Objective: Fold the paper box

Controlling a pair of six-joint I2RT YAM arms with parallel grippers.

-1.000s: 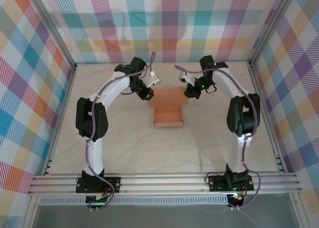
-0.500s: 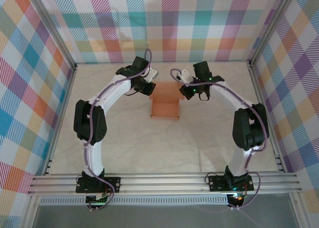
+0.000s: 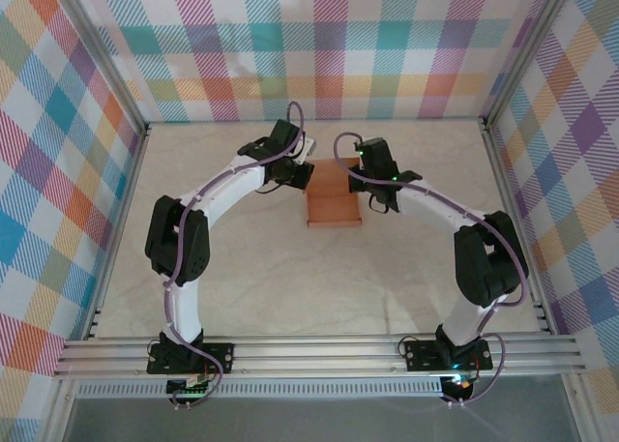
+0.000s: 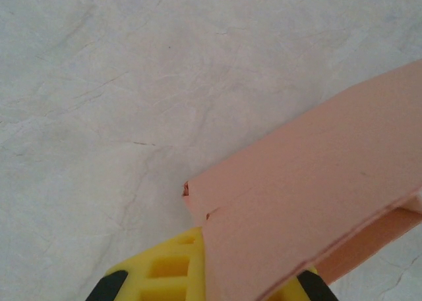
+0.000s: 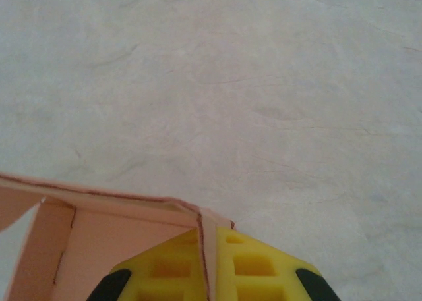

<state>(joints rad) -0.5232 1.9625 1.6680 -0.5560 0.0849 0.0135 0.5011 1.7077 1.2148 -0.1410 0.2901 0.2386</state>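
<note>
Two grippers are closed on the paper box (image 3: 334, 205), one at each side of it; the box lies on the table (image 3: 251, 278) in its far middle part, between the two arms and well apart from the plaid walls (image 3: 319, 65).

The left gripper (image 3: 300, 174) pinches the far left corner of the card; in the left wrist view a salmon flap of the box (image 4: 316, 202) goes in between the jaws of this gripper (image 4: 214, 284), lifted off the marbled surface and slanted. The right gripper (image 3: 372, 192) is shut on the right side; in the right wrist view a thin wall of the box (image 5: 119, 242) stands upright, and its corner edge is clamped between the jaws of that gripper (image 5: 208, 274).

We judge that the card is held at both sides together because it is thin and light; one grip alone would let it slide or twist, while two opposite grips keep it square as the lid is folded over toward the tray.

From above, the longer side of the box seems to run from the arm bases toward the far wall; the near end shows a low raised lip, the far end sits between the grippers, and the hollow side faces up.
</note>
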